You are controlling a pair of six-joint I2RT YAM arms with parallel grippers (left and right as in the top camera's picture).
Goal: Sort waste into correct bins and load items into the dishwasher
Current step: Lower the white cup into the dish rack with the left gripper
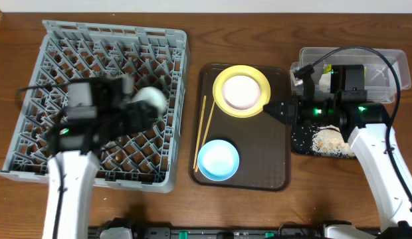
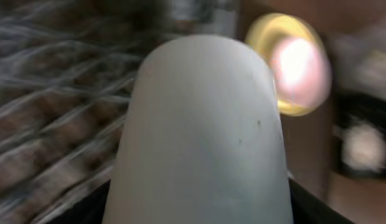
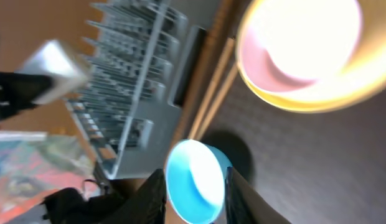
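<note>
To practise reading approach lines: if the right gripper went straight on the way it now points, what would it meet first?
Probably the round light blue bowl, framed between the right gripper's fingers; depth is unclear.

This is a robotics lab bench staged as a dish-clearing station. A white left robot arm (image 1: 70, 186) and right robot arm (image 1: 385, 166), with loose black cables (image 1: 355, 48) and glowing green lights (image 1: 317, 111), stand at a wooden table (image 1: 259, 212) bearing a grey lattice dish rack (image 1: 93, 46), a brown serving tray (image 1: 272, 153) and a clear plastic tub (image 1: 402, 66).
</note>
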